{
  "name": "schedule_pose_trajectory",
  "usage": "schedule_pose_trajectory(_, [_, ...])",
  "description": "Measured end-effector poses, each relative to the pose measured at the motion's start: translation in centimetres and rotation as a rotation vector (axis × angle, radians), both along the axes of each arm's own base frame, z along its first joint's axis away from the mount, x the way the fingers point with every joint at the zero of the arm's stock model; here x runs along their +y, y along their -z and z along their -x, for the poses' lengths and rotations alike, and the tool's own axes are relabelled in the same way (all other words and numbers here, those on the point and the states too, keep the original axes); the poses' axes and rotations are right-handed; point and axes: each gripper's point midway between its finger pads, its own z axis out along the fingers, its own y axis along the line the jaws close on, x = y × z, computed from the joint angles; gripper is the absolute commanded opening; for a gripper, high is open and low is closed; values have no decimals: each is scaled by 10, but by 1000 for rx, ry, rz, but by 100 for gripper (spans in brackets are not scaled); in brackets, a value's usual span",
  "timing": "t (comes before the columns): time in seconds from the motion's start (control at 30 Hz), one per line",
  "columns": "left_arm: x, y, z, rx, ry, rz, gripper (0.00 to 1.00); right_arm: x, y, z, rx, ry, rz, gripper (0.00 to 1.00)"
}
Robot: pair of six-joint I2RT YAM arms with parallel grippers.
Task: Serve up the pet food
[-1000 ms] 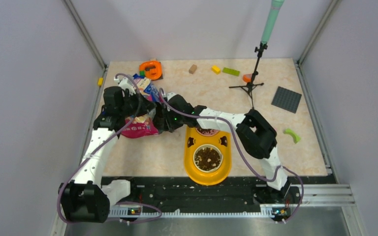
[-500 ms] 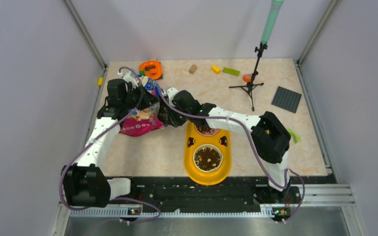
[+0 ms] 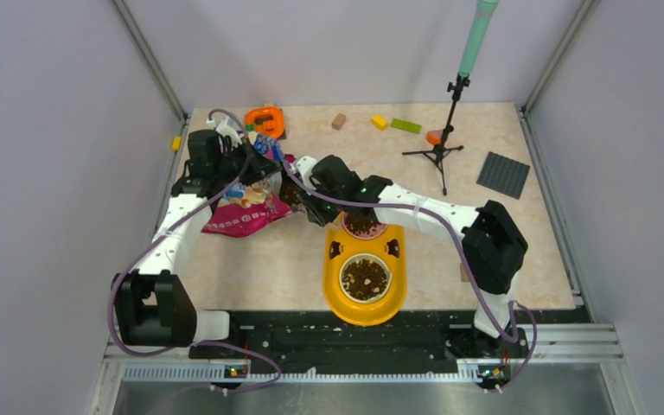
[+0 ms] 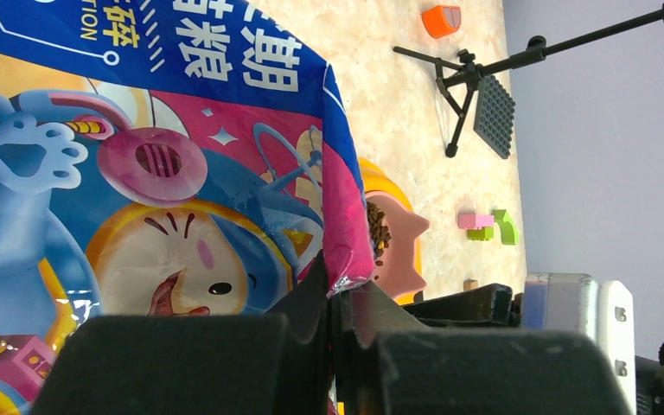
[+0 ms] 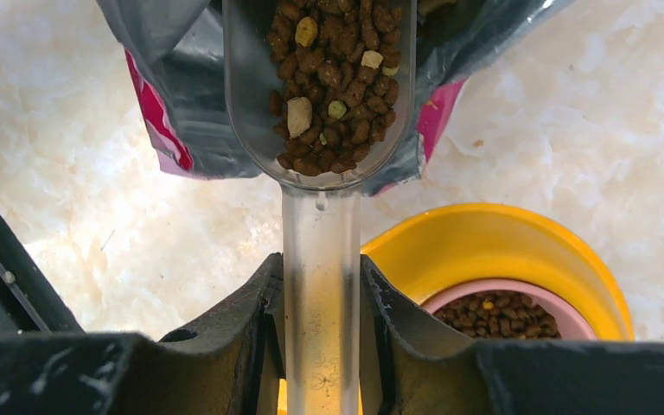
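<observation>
The magenta-and-blue cat food bag point(image 3: 244, 212) lies at the left of the table, its mouth toward the yellow feeder point(image 3: 402, 290). My left gripper point(image 4: 339, 298) is shut on the bag's edge point(image 4: 346, 259) and holds it up. My right gripper point(image 5: 322, 285) is shut on the handle of a clear plastic scoop point(image 5: 320, 86). The scoop is full of brown kibble point(image 5: 328, 60) and sits in the bag's open mouth point(image 5: 181, 78). The feeder's pink bowl point(image 5: 562, 313) and its white bowl point(image 3: 365, 277) both hold kibble.
An orange tape dispenser point(image 3: 264, 120) sits behind the bag. A black tripod point(image 3: 439, 149) with a green microphone stands at the back right. Toy bricks point(image 3: 405, 125), a tan block point(image 3: 339, 120) and a grey baseplate point(image 3: 502, 175) lie along the back and right.
The left gripper has moved toward the back of the table, and the right one up and to the right. The bag is about where it was, and the right arm has shifted only a little with the scoop at the bag's mouth.
</observation>
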Motion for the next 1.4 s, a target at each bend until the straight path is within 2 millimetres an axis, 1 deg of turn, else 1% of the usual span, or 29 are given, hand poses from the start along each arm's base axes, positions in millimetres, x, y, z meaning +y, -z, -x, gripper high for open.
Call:
schedule_pose_trajectory(0.13, [3, -1, -1, 1, 2, 9, 0, -10, -3, 0, 1, 1, 22, 0])
schedule_pose_trajectory(0.23, [8, -1, -2, 1, -7, 13, 0, -16, -2, 1, 6, -1, 41, 0])
schedule_pose_trajectory(0.33, [8, -2, -3, 3, -4, 16, 0, -21, -3, 3, 7, -4, 53, 0])
schedule_pose_trajectory(0.53, [8, -2, -5, 1, 1, 20, 0, -38, -13, 15, 5, -9, 59, 0])
schedule_pose_trajectory(0.63, [8, -2, -5, 2, 2, 21, 0, -44, -18, 19, 6, -10, 59, 0])
schedule_pose_trajectory(0.77, [8, -2, -5, 1, 3, 21, 0, -54, -22, 23, 12, -5, 67, 0])
schedule_pose_trajectory(1.07, [9, -2, -5, 1, 2, 23, 0, -92, -26, 31, 26, 45, 112, 0])
schedule_pose_trajectory(1.4, [10, -2, -6, 0, -1, 22, 0, -148, -32, 48, 69, 142, 187, 0])
